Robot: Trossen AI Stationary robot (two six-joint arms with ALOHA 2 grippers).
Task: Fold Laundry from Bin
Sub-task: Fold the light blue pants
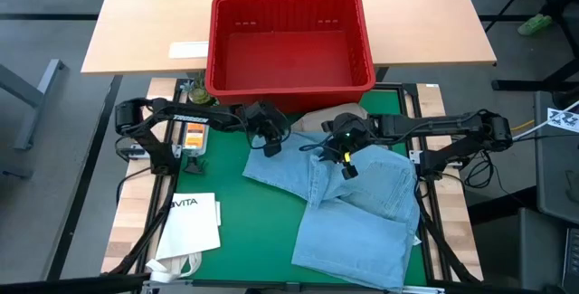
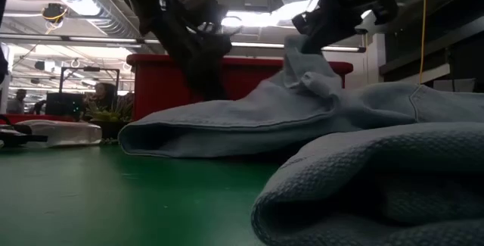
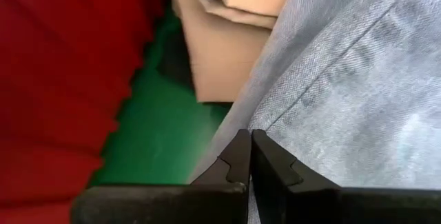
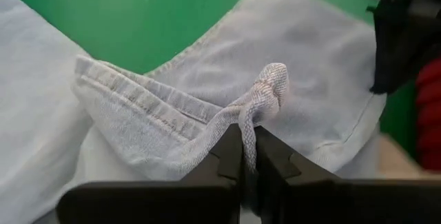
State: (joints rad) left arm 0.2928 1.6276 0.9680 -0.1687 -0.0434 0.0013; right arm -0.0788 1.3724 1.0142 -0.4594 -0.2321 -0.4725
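Pinching a bunched ridge of pale denim, the right gripper has its fingers pressed together on the fold, which stands up above their tips. In the low view that fold rises off the mat toward the right gripper. The left gripper has its fingers closed at the edge of the same cloth; whether any fabric sits between them I cannot tell.

Both grippers hover over the far half of the green mat, the left gripper at the jeans' far left corner, the right gripper near their middle. The jeans spread from there toward the mat's near right corner. A tan garment lies just beyond them, against the near wall of the red bin, which stands at the far edge and looks empty. A white paper bag lies at the near left corner.
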